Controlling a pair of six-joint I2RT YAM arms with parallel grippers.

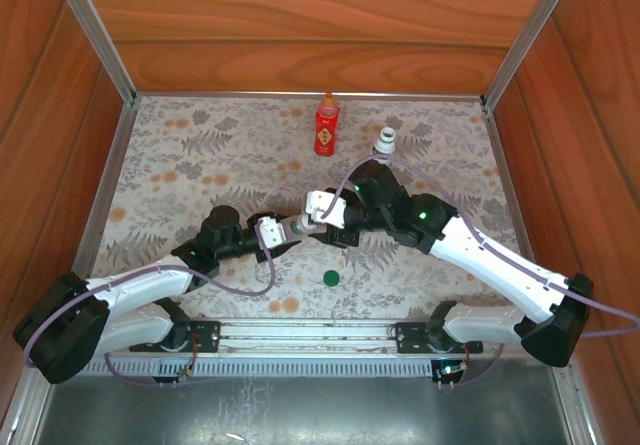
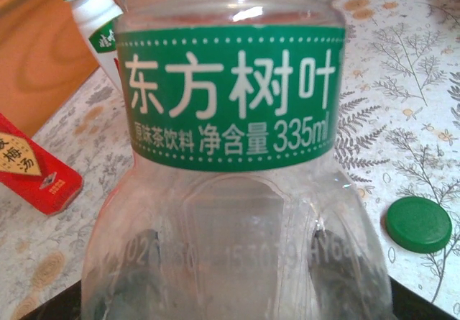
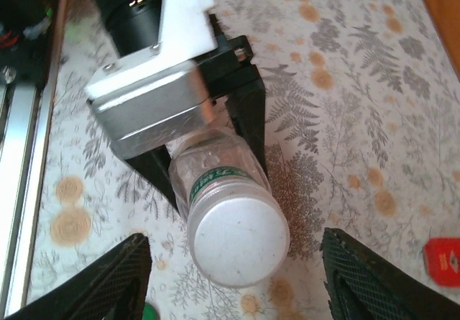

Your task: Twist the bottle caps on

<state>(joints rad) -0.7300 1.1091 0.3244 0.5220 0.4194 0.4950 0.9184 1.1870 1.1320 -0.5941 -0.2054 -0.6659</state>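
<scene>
Above the middle of the tabletop (image 1: 180, 185), the left fingers (image 3: 248, 129) clamp the clear bottle (image 3: 230, 190) roughly level. The right fingers (image 3: 359, 277) flank its end, wide open and empty. A green cap (image 1: 331, 277) lies loose nearby. The thin-walled bottle may twist or buckle under screwing torque.

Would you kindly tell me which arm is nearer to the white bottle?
Right. The right arm passes just in front of the white bottle at the back right; the left arm ends at mid-table, well to its left.
</scene>
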